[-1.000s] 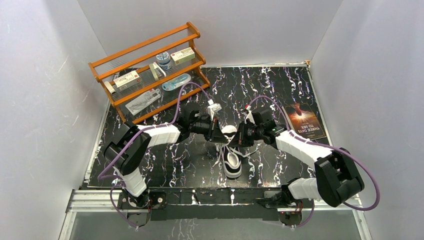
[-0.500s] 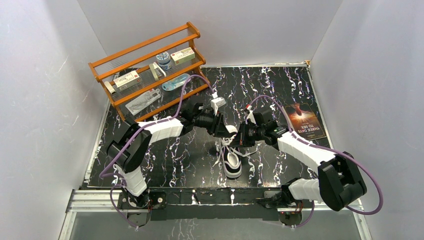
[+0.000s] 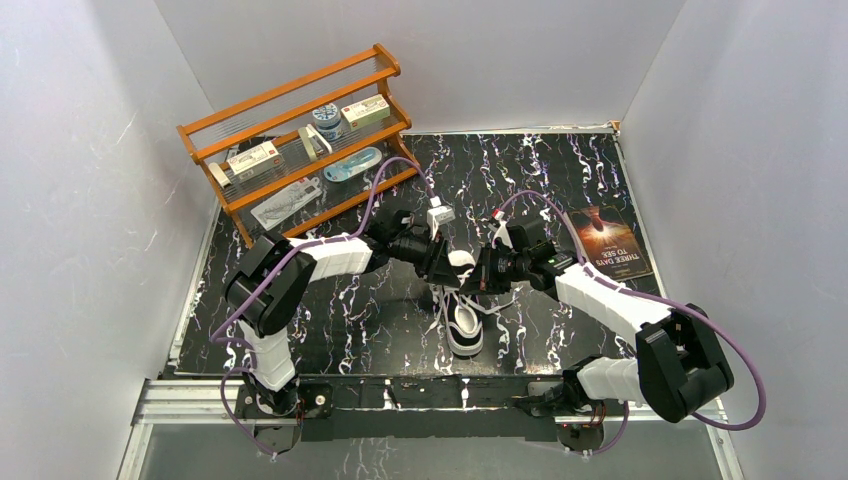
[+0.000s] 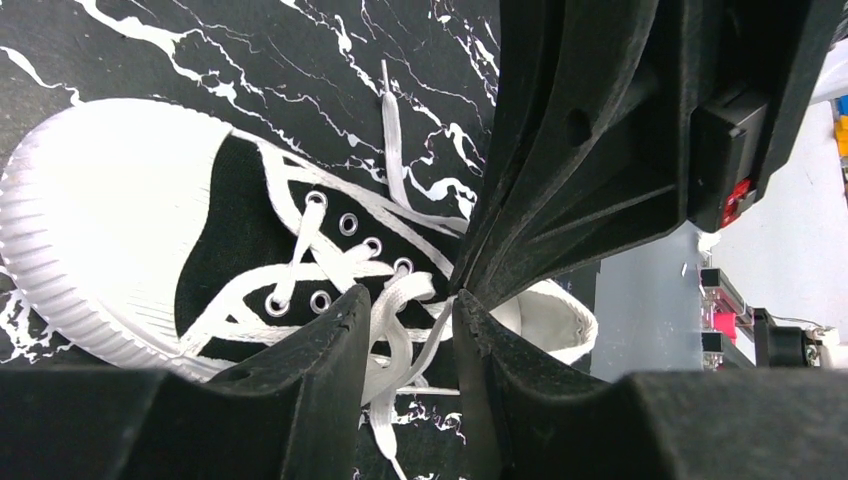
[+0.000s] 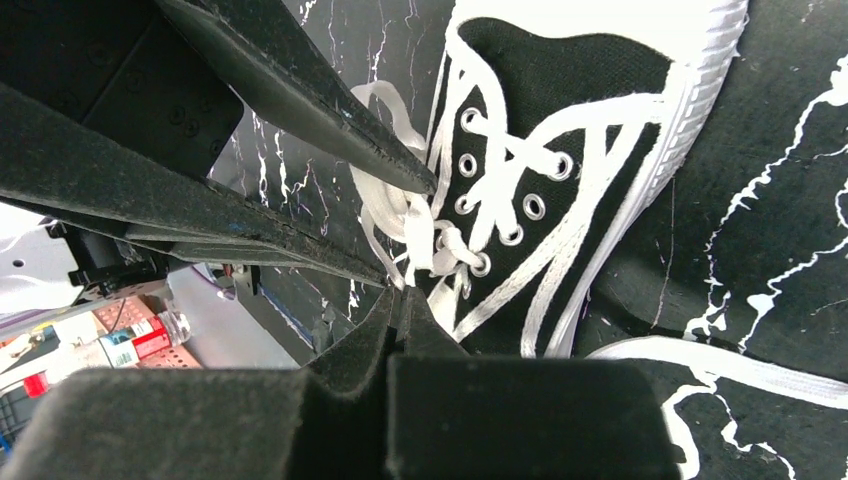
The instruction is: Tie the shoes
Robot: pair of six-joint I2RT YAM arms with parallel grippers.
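Canvas, light and soft: the shoe (image 3: 462,320) lies on the table (image 3: 570,180) between your arms. Its laces (image 4: 392,345) are limp and slippery, so pinch near the eyelets. Your left gripper (image 4: 408,300) gapes partway around a loop, clamping nothing; your right gripper (image 5: 400,298) pinches the laces shut.

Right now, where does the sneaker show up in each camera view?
Top external: sneaker at centre, toward the near table edge, just below where the two arms meet.
Left wrist: sneaker fills the left half, toe pointing left.
Right wrist: sneaker at upper right, toe toward the top edge.
Shared landmark: its white toe cap.
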